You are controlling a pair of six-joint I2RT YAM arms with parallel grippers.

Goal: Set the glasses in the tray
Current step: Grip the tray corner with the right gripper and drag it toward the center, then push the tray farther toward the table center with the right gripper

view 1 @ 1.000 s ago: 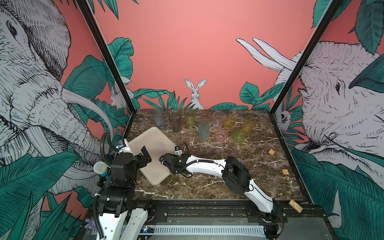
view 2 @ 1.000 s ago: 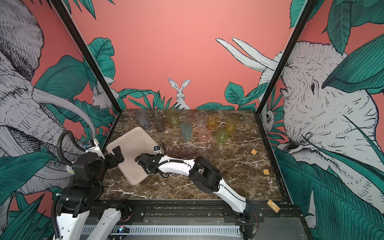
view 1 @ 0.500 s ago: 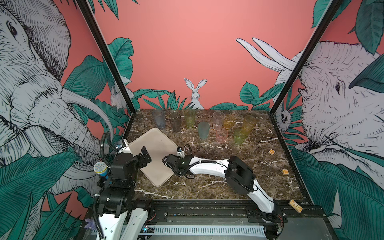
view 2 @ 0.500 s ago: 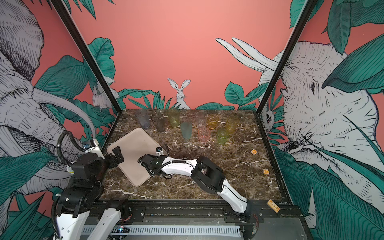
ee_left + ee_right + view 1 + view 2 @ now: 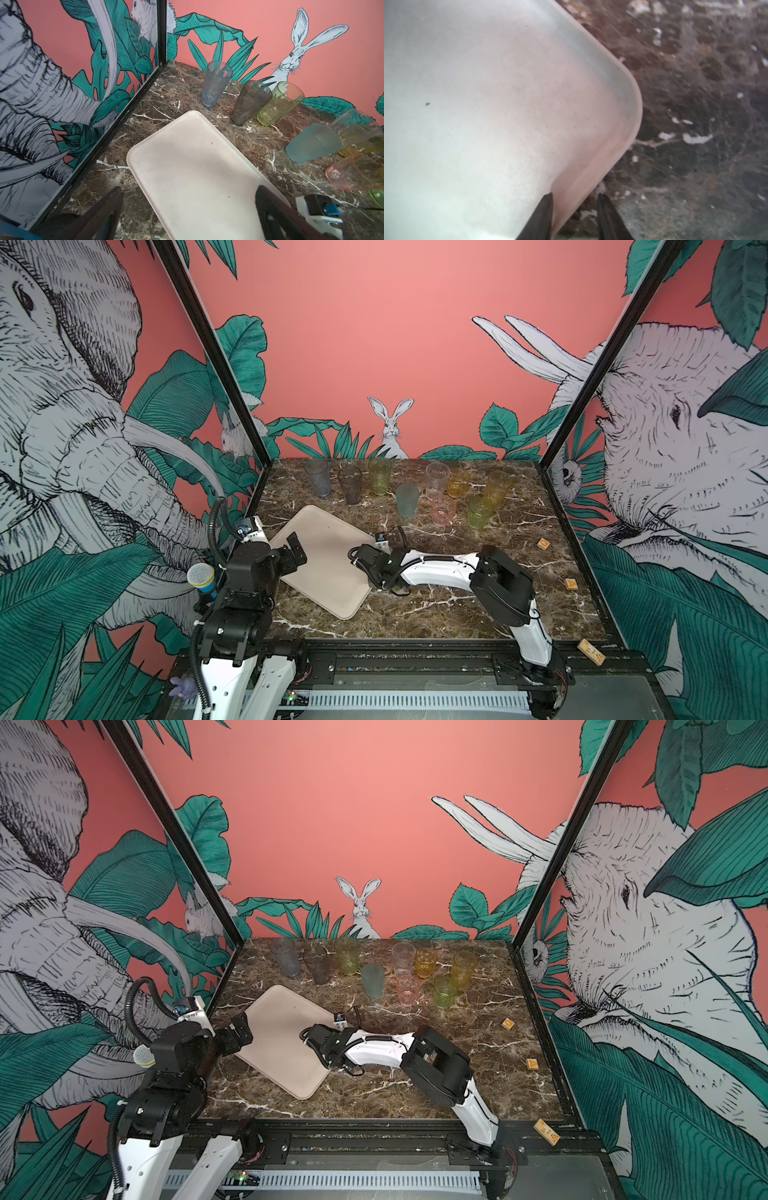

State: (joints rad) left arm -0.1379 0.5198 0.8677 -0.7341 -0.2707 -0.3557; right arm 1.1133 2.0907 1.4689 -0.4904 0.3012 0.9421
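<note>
The right claw [image 5: 575, 195] straddles the rim of the tray [image 5: 320, 585] at three o'clock, jaws narrowed, pinch unclear, likely to drag it toward the glasses [image 5: 407, 499] standing at twelve; the left claw [image 5: 189, 188] hangs wide open, empty.

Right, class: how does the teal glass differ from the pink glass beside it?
The teal glass is tall; the pink glass is short. The teal glass is frosted and cloudy; the pink glass is clear enough to see through. Both stand on the marble table, outside the tray.
</note>
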